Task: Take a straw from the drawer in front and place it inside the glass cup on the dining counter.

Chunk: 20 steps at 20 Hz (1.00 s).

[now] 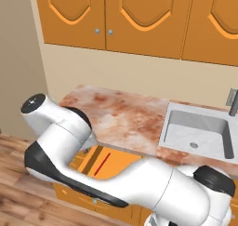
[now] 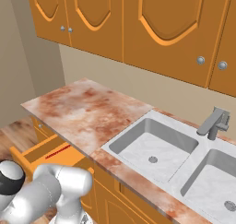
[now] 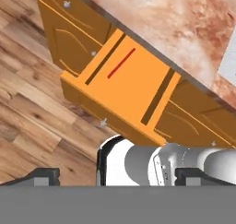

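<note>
Orange drawer (image 3: 122,87) is sitting pulled out under the marble bench (image 1: 123,118), and the red straw (image 3: 121,63) is lying flat on its floor near the left side, running front to back, nothing touching it. End effector (image 3: 117,174) is hanging well above it with its tips spread wide and nothing in them. I'm thinking the trick is turning the wrist so the tips are straddling the straw crosswise around its middle, then dropping straight down without clipping the drawer's side wall.
</note>
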Tool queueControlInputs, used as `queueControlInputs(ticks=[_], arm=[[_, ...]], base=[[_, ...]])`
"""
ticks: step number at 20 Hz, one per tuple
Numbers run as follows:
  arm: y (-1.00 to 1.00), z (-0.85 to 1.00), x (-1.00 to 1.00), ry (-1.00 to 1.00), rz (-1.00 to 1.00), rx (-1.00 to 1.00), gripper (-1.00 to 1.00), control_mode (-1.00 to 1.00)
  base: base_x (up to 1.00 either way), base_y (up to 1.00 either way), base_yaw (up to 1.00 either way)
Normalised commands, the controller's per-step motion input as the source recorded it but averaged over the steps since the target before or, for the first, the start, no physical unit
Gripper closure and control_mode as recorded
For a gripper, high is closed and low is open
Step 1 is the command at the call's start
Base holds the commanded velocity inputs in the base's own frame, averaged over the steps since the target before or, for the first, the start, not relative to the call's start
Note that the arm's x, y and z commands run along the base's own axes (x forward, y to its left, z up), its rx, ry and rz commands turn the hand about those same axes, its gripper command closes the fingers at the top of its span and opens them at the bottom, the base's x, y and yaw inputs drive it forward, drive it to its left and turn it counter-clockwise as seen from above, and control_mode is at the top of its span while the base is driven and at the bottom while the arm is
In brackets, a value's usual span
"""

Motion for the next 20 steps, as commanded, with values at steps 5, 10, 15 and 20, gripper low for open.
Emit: queueControlInputs(ticks=[5, 10, 15, 20], arm=[[-0.73, -0.28, 0.18, 0.03, -0.19, 0.01, -1.0, -1.0], [-0.75, -0.45, 0.14, 0.0, -0.18, 0.01, -1.0, -1.0], [-0.59, -0.14, 0.37, 0.06, -0.06, 0.1, -1.0, -1.0], [-0.32, -0.2, 0.53, 0.19, -0.06, 0.16, -1.0, -1.0]], base=[[0.0, 0.0, 0.0], [0.0, 0.0, 0.0], [0.0, 0.0, 0.0], [0.0, 0.0, 0.0]])
